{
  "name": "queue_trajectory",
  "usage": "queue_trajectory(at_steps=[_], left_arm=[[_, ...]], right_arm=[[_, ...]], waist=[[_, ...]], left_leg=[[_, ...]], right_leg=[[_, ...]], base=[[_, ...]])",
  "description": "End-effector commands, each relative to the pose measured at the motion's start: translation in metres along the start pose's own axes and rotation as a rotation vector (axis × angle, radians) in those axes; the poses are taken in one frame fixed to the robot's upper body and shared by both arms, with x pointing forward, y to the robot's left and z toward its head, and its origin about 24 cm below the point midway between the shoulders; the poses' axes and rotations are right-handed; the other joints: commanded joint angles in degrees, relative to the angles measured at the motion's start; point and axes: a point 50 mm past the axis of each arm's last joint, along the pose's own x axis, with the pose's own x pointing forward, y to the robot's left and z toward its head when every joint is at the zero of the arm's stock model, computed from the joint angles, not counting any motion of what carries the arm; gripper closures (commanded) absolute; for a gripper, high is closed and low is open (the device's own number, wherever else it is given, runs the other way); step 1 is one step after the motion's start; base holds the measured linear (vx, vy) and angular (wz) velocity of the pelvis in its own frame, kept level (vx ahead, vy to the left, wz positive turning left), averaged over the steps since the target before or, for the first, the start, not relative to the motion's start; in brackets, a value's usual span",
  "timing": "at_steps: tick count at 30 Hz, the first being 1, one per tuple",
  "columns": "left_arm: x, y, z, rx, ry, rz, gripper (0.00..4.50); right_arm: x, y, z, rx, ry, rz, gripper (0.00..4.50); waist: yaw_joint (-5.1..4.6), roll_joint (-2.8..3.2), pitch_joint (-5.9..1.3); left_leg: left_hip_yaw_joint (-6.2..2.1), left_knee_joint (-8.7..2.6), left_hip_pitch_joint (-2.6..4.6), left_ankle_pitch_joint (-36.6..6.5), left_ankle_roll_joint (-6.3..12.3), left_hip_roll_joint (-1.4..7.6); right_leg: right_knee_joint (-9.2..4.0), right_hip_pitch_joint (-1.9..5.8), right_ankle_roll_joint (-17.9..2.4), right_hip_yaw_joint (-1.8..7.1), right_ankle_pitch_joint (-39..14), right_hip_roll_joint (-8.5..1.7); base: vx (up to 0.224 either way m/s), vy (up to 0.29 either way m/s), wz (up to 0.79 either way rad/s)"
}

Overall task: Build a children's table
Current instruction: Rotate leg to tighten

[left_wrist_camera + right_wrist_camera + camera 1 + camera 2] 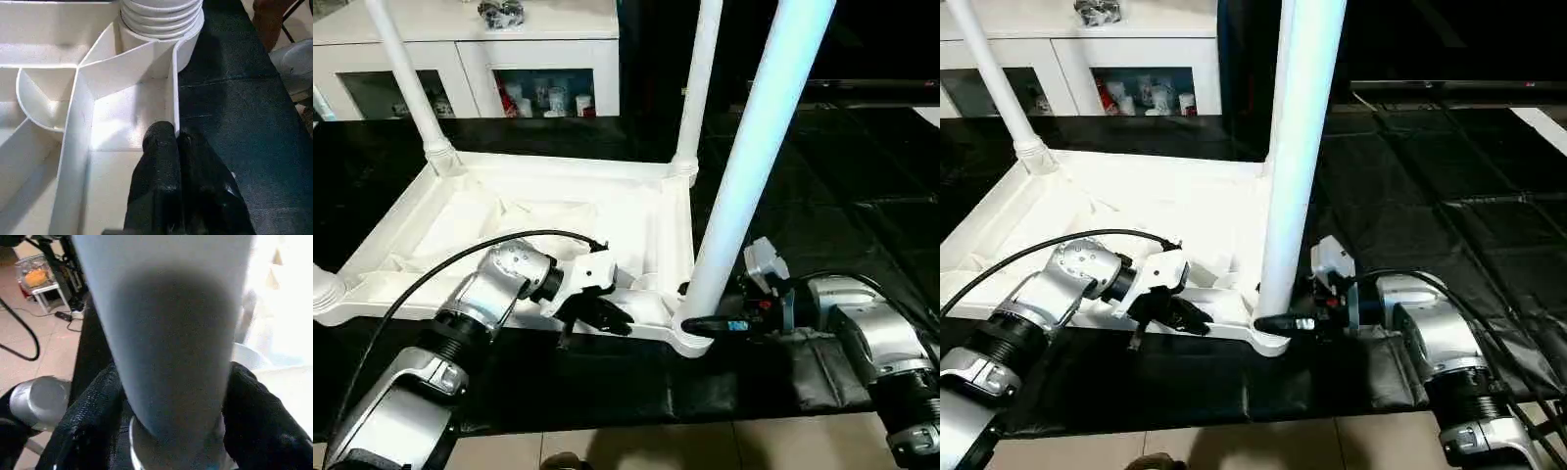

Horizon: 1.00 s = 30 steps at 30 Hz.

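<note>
The children's table top lies upside down on a black mat, ribbed underside up. Three white legs stand in its corner sockets: far left, far right and near right. My left gripper sits at the near rim, and the left wrist view shows its fingers shut on the thin rim wall beside a socket. My right gripper is at the foot of the near right leg, one black finger pressed against each side of the tube just above the socket.
A white cabinet with glass doors stands behind the table. The black mat stretches to the right, and tiled floor shows at its near edge. A cable lies on the floor beyond the right gripper.
</note>
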Motion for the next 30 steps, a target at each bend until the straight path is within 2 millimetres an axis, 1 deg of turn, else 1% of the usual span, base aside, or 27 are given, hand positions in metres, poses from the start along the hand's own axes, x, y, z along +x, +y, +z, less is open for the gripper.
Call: queue_trajectory(at_steps=[1, 2, 3, 4, 5, 7, 11, 17, 18, 19, 20, 21, 22, 23, 24, 25, 26, 27, 28, 29, 30], left_arm=[[0.004, -0.002, -0.002, 0.011, 0.027, -0.026, 4.50], [0.004, -0.002, -0.002, 0.010, 0.026, -0.025, 4.50], [0.004, -0.002, -0.002, 0.009, 0.026, -0.021, 4.50], [0.004, -0.001, -0.002, 0.007, 0.025, -0.017, 4.50], [0.004, -0.001, -0.002, 0.006, 0.025, -0.015, 4.50], [0.004, 0.000, -0.003, 0.004, 0.025, -0.010, 4.50], [0.003, 0.002, -0.003, -0.002, 0.023, 0.000, 4.50], [0.003, 0.005, -0.001, -0.034, 0.004, 0.030, 4.50], [0.004, 0.008, 0.002, -0.067, -0.021, 0.060, 4.50], [0.005, 0.010, 0.004, -0.080, -0.027, 0.083, 4.50], [0.005, 0.012, 0.005, -0.088, -0.029, 0.098, 4.50], [0.005, 0.013, 0.006, -0.090, -0.030, 0.106, 4.50], [0.006, 0.017, 0.010, -0.121, -0.049, 0.150, 4.50], [0.006, 0.018, 0.012, -0.130, -0.056, 0.166, 4.50], [0.009, 0.023, 0.018, -0.175, -0.084, 0.231, 4.50], [0.009, 0.024, 0.018, -0.179, -0.086, 0.236, 4.50], [0.010, 0.026, 0.021, -0.194, -0.094, 0.261, 4.50], [0.012, 0.030, 0.025, -0.224, -0.112, 0.313, 4.50], [0.013, 0.031, 0.026, -0.230, -0.115, 0.324, 4.50], [0.016, 0.034, 0.031, -0.260, -0.132, 0.374, 4.50], [0.019, 0.036, 0.035, -0.285, -0.147, 0.410, 4.50]], right_arm=[[0.001, 0.001, 0.000, 0.003, -0.008, 0.020, 1.93], [0.001, 0.001, 0.000, 0.005, -0.007, 0.022, 2.14], [0.001, 0.002, -0.001, 0.007, -0.007, 0.025, 2.14], [0.002, 0.003, -0.001, 0.008, -0.006, 0.028, 2.28], [0.002, 0.003, -0.002, 0.009, -0.005, 0.029, 2.32], [0.002, 0.004, -0.002, 0.010, -0.005, 0.032, 2.40], [0.004, 0.006, -0.004, 0.017, -0.005, 0.040, 2.43], [0.008, 0.008, -0.006, 0.033, -0.023, 0.024, 2.44], [0.013, 0.007, -0.007, 0.064, -0.056, -0.028, 2.44], [0.016, 0.006, -0.008, 0.082, -0.072, -0.067, 2.44], [0.017, 0.005, -0.009, 0.093, -0.082, -0.093, 2.44], [0.018, 0.005, -0.009, 0.098, -0.086, -0.106, 2.44], [0.024, 0.000, -0.012, 0.098, -0.085, -0.197, 2.44], [0.026, -0.002, -0.012, 0.098, -0.084, -0.229, 2.44], [0.035, -0.009, -0.014, 0.103, -0.084, -0.357, 2.45], [0.036, -0.010, -0.014, 0.104, -0.084, -0.367, 2.45], [0.040, -0.012, -0.014, 0.117, -0.089, -0.401, 2.47], [0.048, -0.016, -0.013, 0.156, -0.102, -0.454, 2.49], [0.050, -0.017, -0.013, 0.165, -0.104, -0.464, 2.49], [0.062, -0.022, -0.009, 0.201, -0.131, -0.518, 2.49], [0.071, -0.026, -0.004, 0.220, -0.145, -0.563, 2.49]], waist=[[-0.30, -1.05, -4.51], [-0.29, -1.03, -4.52], [-0.32, -1.04, -4.52], [-0.29, -1.05, -4.52], [-0.28, -0.93, -4.50], [-0.28, -0.98, -4.52], [-0.23, -0.82, -4.55], [-0.17, -0.89, -4.51], [-0.26, -1.03, -4.47], [-0.24, -1.02, -4.32], [-0.26, -0.91, -4.26], [-0.53, -1.03, -4.18], [-0.64, -0.88, -4.13], [-0.84, -0.91, -3.97], [-1.17, -0.93, -3.77], [-1.41, -0.93, -3.66], [-2.07, -0.77, -3.67], [-2.69, -0.73, -3.58], [-3.34, -0.58, -3.57], [-3.68, -0.61, -3.63], [-4.36, -0.63, -3.45]], left_leg=[[-0.70, -3.55, 0.99, -7.52, 4.72, 2.86], [-0.70, -3.54, 0.98, -7.52, 4.72, 2.86], [-0.71, -3.55, 0.97, -7.47, 4.70, 2.87], [-0.69, -3.54, 0.98, -7.59, 4.68, 2.84], [-0.70, -3.54, 0.98, -7.74, 4.60, 2.82], [-0.71, -3.57, 1.02, -7.94, 4.48, 2.85], [-0.75, -3.57, 1.05, -8.16, 4.35, 2.84], [-0.75, -3.60, 1.07, -8.26, 4.28, 2.86], [-0.71, -3.63, 1.04, -8.34, 4.24, 2.84], [-0.69, -3.71, 1.22, -8.70, 3.98, 2.88], [-0.76, -3.76, 1.19, -9.19, 3.64, 2.87], [-0.84, -3.90, 1.17, -10.48, 2.96, 2.71], [-0.88, -3.96, 1.31, -11.57, 2.33, 2.67], [-0.86, -4.04, 1.38, -11.97, 1.86, 2.72], [-0.95, -4.20, 1.50, -13.41, 0.97, 2.60], [-1.07, -4.31, 1.47, -14.08, 0.44, 2.51], [-1.25, -4.39, 1.50, -15.58, -0.16, 2.28], [-1.40, -4.52, 1.47, -16.07, -0.35, 2.31], [-1.53, -4.60, 1.54, -16.95, -0.49, 2.30], [-1.51, -4.56, 1.49, -17.21, -0.43, 2.20], [-1.62, -4.62, 1.16, -17.85, -0.53, 2.07]], right_leg=[[-4.14, 3.05, -10.69, 3.57, -12.10, -4.28], [-4.13, 3.04, -10.71, 3.56, -12.07, -4.28], [-4.12, 3.07, -10.72, 3.56, -12.01, -4.27], [-4.14, 3.05, -10.71, 3.54, -11.99, -4.24], [-4.16, 3.03, -10.67, 3.55, -12.18, -4.26], [-4.20, 3.07, -10.62, 3.53, -12.33, -4.25], [-4.20, 3.10, -10.67, 3.53, -12.11, -4.24], [-4.23, 3.10, -10.71, 3.55, -12.22, -4.28], [-4.25, 3.14, -10.71, 3.55, -12.43, -4.24], [-4.49, 2.95, -10.67, 3.58, -13.52, -4.28], [-4.56, 2.94, -10.48, 3.56, -14.52, -4.37], [-4.86, 3.05, -9.66, 3.44, -17.18, -4.41], [-5.16, 3.01, -8.68, 3.42, -19.78, -4.47], [-5.25, 2.77, -8.50, 3.51, -20.50, -4.41], [-5.60, 2.70, -7.87, 3.40, -23.26, -4.48], [-5.76, 2.77, -7.48, 3.25, -24.77, -4.53], [-6.23, 2.97, -6.31, 3.04, -27.21, -4.54], [-6.27, 2.95, -6.03, 2.99, -27.36, -4.42], [-6.35, 2.97, -6.13, 2.89, -27.14, -4.30], [-6.34, 3.04, -6.21, 2.86, -26.77, -4.22], [-6.30, 3.17, -6.45, 2.73, -26.97, -4.24]], base=[[0.000, 0.000, 0.00], [0.000, 0.000, 0.00], [0.000, 0.000, 0.00], [0.000, 0.000, 0.00], [0.000, 0.000, 0.00], [0.000, 0.000, 0.00], [0.000, 0.000, 0.00], [0.000, 0.000, 0.00], [0.000, 0.000, 0.00], [0.000, 0.000, 0.00], [0.000, 0.000, 0.00], [0.000, 0.000, 0.00], [0.000, 0.000, 0.00], [0.000, 0.000, 0.00], [0.000, 0.000, 0.00], [0.000, 0.000, 0.00], [0.000, 0.000, 0.00], [0.000, 0.000, 0.00], [0.000, 0.000, 0.00], [0.000, 0.000, 0.00], [0.000, 0.000, 0.00]])
